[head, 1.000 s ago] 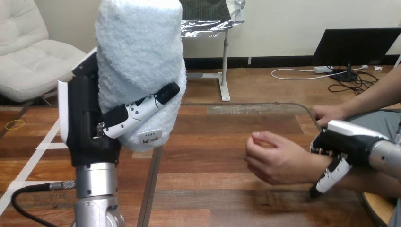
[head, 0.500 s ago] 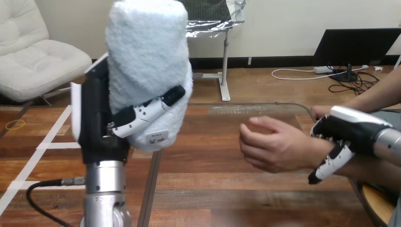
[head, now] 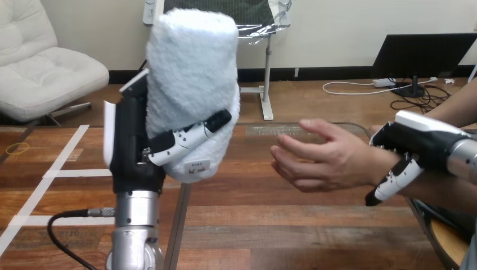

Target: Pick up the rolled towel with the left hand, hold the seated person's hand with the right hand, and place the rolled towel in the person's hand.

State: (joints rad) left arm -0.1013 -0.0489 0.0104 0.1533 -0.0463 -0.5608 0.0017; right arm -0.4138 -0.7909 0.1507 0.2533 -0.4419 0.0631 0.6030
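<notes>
Left hand (head: pixel 135 147) gripped the upright rolled towel (head: pixel 191 73); right hand (head: pixel 419 147) clasped the person's wrist (head: pixel 372 166). Best practice: steady that wrist and carry the towel sideways into the open person's hand (head: pixel 320 157).

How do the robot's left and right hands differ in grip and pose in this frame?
The left hand has its fingers curled round the rolled towel; the right hand is curled round the person's wrist. The left hand stands upright on a vertical forearm; the right hand lies sideways, reaching in from the view's right. The left hand is apart from the person's hand; the right hand touches the person. Both are shut on something.
</notes>
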